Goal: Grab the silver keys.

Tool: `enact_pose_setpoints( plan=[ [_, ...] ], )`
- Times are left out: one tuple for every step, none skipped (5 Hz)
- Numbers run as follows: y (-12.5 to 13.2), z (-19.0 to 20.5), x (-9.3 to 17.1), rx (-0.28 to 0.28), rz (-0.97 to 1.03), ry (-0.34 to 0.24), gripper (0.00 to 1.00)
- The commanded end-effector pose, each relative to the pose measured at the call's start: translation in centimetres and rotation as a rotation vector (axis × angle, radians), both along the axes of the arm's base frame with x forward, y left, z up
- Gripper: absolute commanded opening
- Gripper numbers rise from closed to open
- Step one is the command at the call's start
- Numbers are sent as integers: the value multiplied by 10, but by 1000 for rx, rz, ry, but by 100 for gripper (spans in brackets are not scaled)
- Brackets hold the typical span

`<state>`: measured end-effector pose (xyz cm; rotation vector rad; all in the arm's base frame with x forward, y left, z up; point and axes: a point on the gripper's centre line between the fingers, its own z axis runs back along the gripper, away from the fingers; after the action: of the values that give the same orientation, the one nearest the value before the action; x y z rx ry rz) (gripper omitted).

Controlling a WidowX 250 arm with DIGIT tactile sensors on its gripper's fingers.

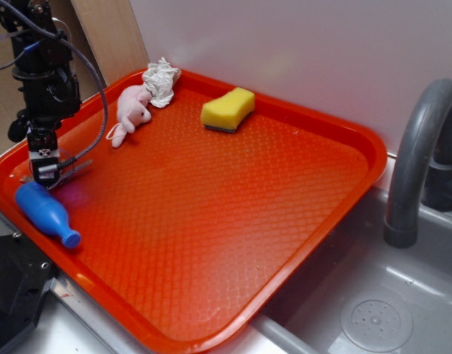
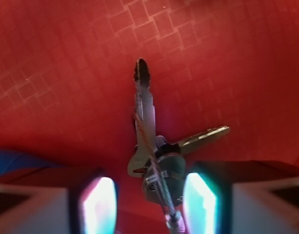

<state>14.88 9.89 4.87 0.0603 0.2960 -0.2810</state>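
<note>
The silver keys point(image 2: 145, 122) lie on the red tray point(image 2: 66, 73), one long key pointing away from me and another angled to the right. My gripper point(image 2: 149, 207) is open and low over them. The key heads and wire ring sit between the fingers point(image 2: 98, 204), closer to the right one, with a clear gap on the left. In the exterior view the gripper point(image 1: 45, 171) stands at the tray's point(image 1: 211, 206) left edge, with the keys point(image 1: 78, 168) poking out to its right.
A blue bottle point(image 1: 46, 212) lies just in front of the gripper. A pink plush toy point(image 1: 131, 110), a crumpled white cloth point(image 1: 161, 81) and a yellow sponge point(image 1: 227, 109) sit along the tray's far side. A sink with a grey faucet point(image 1: 417, 162) is at right.
</note>
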Motion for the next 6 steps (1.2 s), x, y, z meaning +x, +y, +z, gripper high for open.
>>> enact_pose_setpoints(
  plan=[
    [-4,-10,12,56,2,13,0],
    [-7,-11,15,67,8,15,0],
    [-27,40,15,12,-36,-91,0],
    [-57,92,15,-60,-80,-242,0],
    [-74,142,21,-55,56,-261,0],
    [-63,192,41,-49,131,-205,0]
  ],
)
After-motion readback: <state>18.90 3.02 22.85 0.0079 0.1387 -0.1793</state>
